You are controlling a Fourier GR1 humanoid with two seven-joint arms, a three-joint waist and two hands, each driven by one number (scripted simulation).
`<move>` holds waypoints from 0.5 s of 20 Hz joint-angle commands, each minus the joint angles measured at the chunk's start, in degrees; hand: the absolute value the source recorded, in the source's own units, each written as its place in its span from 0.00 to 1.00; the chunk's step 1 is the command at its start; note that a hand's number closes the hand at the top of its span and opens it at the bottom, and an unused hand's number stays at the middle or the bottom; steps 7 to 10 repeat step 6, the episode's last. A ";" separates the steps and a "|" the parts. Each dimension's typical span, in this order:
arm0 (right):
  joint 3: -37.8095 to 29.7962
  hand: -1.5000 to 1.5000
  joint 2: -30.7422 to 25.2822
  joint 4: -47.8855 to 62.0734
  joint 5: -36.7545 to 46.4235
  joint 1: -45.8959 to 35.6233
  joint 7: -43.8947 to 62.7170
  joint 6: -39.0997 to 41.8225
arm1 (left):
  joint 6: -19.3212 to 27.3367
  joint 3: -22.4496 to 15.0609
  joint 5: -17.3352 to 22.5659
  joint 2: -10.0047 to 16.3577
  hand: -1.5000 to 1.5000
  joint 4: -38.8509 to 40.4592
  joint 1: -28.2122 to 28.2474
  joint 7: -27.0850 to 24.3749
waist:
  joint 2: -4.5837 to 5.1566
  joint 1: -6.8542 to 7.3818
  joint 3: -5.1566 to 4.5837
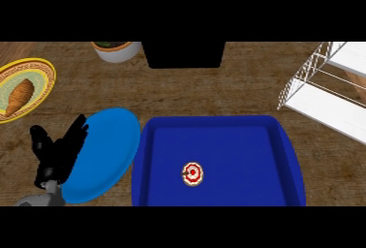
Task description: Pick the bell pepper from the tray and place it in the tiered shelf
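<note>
Bell pepper [191, 173] lies in the blue tray [236, 138], approx. at its lower middle, well apart from the tiered shelf [322, 92] at upper right. Left hand [57, 156] is released, fingers up, at left edge of the blue plate [111, 140].

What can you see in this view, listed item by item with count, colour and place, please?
counter: one, brown wood, beneath everything
tray: one, dark blue, lower centre
bell pepper: one, red with a pale rim, on the tray floor, left of its middle
blue plate: one, lighter blue, just left of the tray
yellow plate: one, yellow patterned rim, left edge
pastry: one, brown, on the yellow plate
plant pot: one, white, top left
box: one, black, top centre
tiered shelf: one, white wire and boards, upper right
left robot hand: one, black, fingers straight, lower left, overlapping the blue plate's left edge
right robot hand: not in view
</note>
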 commanded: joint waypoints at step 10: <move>-12.27 0.00 -9.53 1.20 -12.03 11.09 -1.98 13.08 | 0.23 0.68 -0.27 -0.49 0.50 4.17 -1.70 0.54 | 0.27 -0.32 -0.17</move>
